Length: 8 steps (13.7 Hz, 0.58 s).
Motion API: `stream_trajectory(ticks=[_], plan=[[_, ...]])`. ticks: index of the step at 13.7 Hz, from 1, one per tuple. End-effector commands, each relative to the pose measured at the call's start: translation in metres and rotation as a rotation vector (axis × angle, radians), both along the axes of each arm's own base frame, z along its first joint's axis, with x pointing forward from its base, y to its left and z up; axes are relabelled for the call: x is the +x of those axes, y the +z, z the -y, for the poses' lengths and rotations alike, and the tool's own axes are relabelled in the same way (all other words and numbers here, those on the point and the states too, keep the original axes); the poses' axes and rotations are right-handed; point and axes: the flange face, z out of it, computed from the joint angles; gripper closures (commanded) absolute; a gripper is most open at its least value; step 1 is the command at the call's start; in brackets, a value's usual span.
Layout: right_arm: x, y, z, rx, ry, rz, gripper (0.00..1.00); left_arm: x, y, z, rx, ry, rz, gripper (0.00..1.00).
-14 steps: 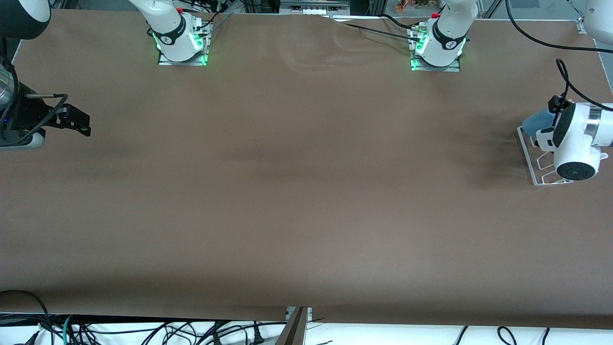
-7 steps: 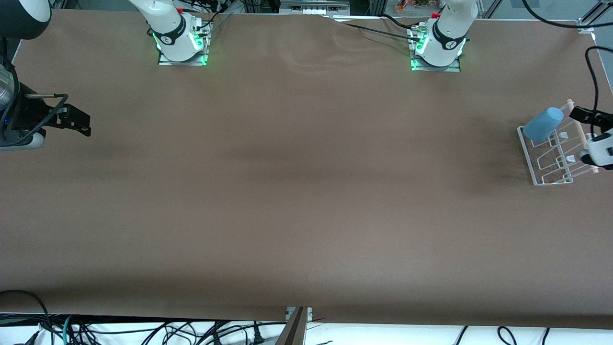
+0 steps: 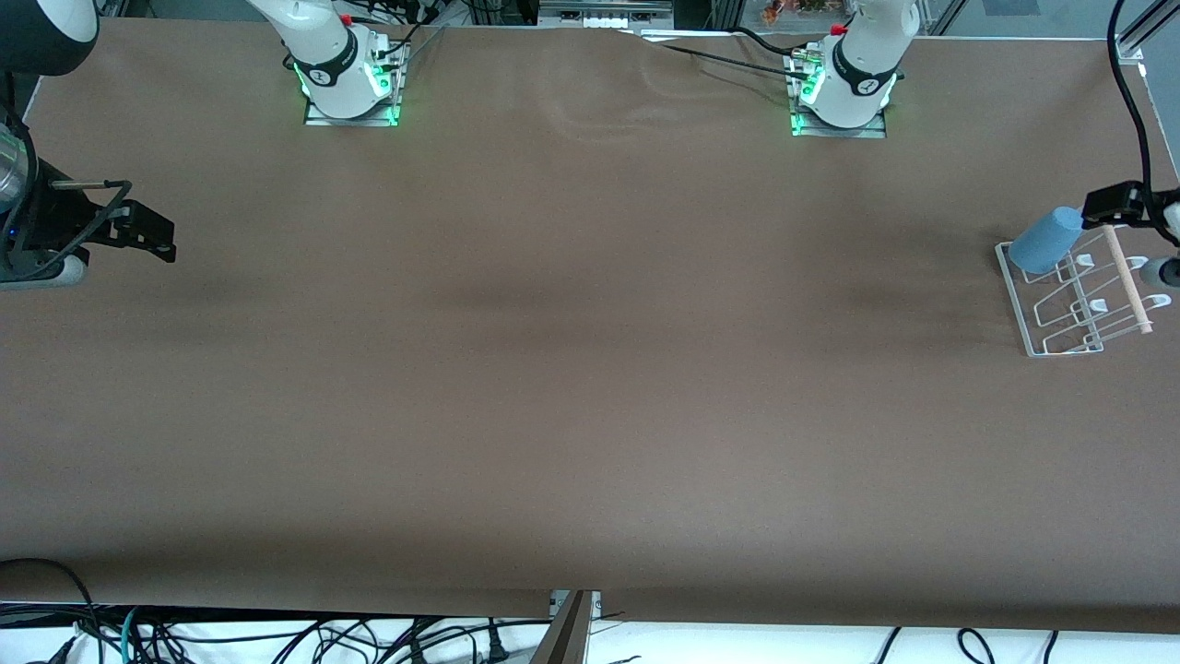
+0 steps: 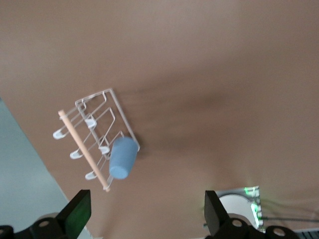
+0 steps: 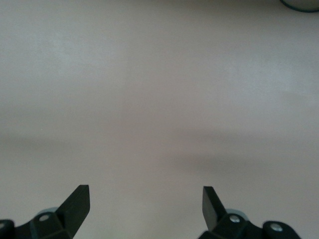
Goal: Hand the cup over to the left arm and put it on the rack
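Brown matte table (image 3: 590,369) | tapered cup (image 3: 1044,240) (smooth plastic) tilted on wire rack (image 3: 1060,346)

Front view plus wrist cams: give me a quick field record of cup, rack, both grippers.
cup: light-blue tapered plastic tumbler, tilted, on the rack's end farther from the front camera
rack: white wire rack with wooden rod, at the left arm's end of the table
left gripper: open, empty, above the rack
right gripper: open, empty, waiting over bare table
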Motion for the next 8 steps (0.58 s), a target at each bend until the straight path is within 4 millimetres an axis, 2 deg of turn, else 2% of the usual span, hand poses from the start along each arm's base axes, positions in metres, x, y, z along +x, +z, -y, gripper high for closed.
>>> stream_trajectory(ticks=[1,3,5,7,8], plan=[[0.002,0.004,0.003,0.031,-0.008,0.006,0.0,-0.006,0.024,0.018,-0.06,0.02,0.131,0.0],[0.002,0.004,0.004,0.035,-0.011,0.006,0.0,-0.02,0.017,0.052,-0.051,0.058,0.209,0.0],[0.002,0.005,0.003,0.04,-0.016,0.008,0.0,-0.04,0.015,0.067,-0.108,0.158,0.285,0.0],[0.002,0.005,0.004,0.045,-0.034,0.008,0.0,-0.06,-0.001,0.072,-0.12,0.183,0.392,0.0],[0.002,0.004,0.004,0.044,-0.031,0.007,0.0,-0.065,-0.001,0.072,-0.12,0.184,0.411,0.0]])
